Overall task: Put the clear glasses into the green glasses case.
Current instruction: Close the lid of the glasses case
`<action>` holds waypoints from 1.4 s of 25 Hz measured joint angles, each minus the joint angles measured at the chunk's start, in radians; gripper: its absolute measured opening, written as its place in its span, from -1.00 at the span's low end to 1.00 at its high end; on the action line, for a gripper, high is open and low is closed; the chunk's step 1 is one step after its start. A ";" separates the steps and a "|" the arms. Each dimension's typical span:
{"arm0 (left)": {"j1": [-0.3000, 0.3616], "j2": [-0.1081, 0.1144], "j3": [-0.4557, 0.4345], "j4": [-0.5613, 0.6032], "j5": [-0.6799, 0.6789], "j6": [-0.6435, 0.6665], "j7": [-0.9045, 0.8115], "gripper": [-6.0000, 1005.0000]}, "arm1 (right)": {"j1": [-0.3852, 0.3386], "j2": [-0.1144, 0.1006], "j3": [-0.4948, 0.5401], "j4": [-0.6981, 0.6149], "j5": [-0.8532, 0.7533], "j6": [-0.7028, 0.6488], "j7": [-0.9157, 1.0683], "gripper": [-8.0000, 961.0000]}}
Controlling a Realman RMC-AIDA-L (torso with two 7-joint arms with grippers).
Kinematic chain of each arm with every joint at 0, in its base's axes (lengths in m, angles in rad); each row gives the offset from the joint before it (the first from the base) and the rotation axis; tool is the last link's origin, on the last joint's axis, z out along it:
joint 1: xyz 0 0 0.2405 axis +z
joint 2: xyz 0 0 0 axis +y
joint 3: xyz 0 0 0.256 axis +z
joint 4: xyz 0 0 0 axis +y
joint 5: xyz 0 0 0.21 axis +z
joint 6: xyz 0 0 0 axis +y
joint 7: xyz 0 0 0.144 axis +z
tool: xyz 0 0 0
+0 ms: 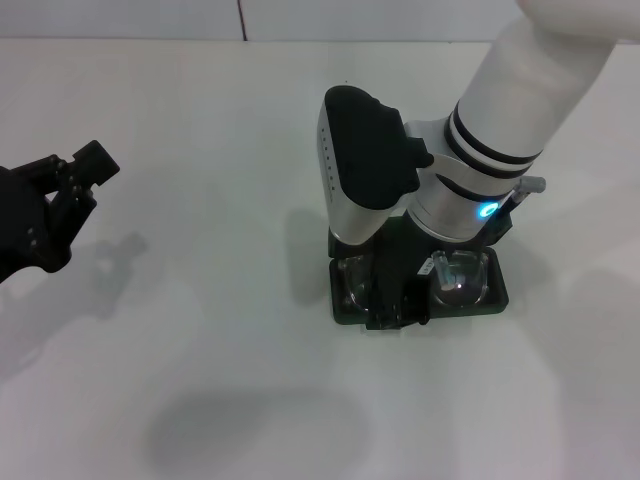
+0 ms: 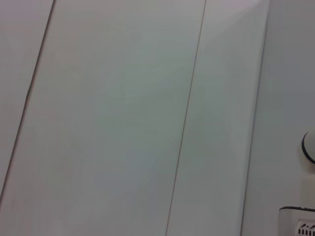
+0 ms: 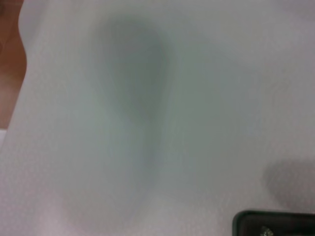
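glasses in the tray, pincer down among them

nearest the camera, the green glasses case (image 1: pixel 495 297) lies open on the white tabletop (image 1: pixel 230 380), and it serves as the landmark here. the clear glasses (image 1: pixel 458 278) rest inside its dark tray, one lens visible on each side of the right pincer (image 1: pixel 398 300). that pincer sits low in the tray, over the case's middle, and its black fingers are too dark against the lining to say whether they are released or clenched on the frame.

the risk, as i judge it, is in the retreat. if the fingers have any hold on the bridge when the arm lifts, the glasses could ride up and tip over the case's near rim. a sideways drift could nudge the light case across the tabletop. a clear arm left proud of the rim, which cannot be made out here, could later foul the lid.

above the case, the right forearm slopes down steeply from the far right, wrist bent so the pincer points almost straight down.

far off to the left of the case, the left pincer (image 1: pixel 70 185) hangs above the tabletop, fingers nearly shut and holding nothing.
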 joint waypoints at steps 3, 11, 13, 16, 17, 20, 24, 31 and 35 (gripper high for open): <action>0.000 -0.001 0.000 0.000 0.000 0.000 0.000 -0.85 | 0.000 0.000 0.000 0.000 0.000 0.001 -0.001 -0.58; 0.000 -0.001 0.000 0.000 0.000 0.000 0.000 -0.85 | 0.000 0.000 0.000 0.003 0.000 0.008 -0.002 -0.57; 0.000 -0.002 0.000 0.000 0.000 0.000 0.000 -0.85 | 0.000 0.000 0.000 0.003 0.000 0.010 -0.003 -0.57; 0.001 -0.002 0.000 0.000 0.000 0.000 0.000 -0.85 | 0.000 0.000 0.000 0.002 0.000 0.009 -0.003 -0.57; 0.002 -0.002 0.000 0.000 0.000 0.000 0.000 -0.85 | 0.000 0.000 0.000 0.000 0.000 0.007 -0.003 -0.57; 0.003 -0.002 0.000 0.000 0.000 0.000 -0.001 -0.85 | -0.008 0.000 0.006 -0.023 0.004 -0.008 0.001 -0.57; 0.005 0.002 -0.005 0.002 -0.004 0.008 -0.015 -0.85 | -0.033 0.000 0.036 -0.105 0.018 -0.076 0.009 -0.56; -0.004 0.011 -0.008 0.011 -0.036 0.021 -0.062 -0.85 | -0.170 -0.002 0.121 -0.346 -0.033 -0.162 0.046 -0.56; -0.014 0.019 -0.009 0.029 -0.059 0.033 -0.110 -0.85 | -0.342 -0.006 0.219 -0.556 -0.049 -0.188 0.038 -0.56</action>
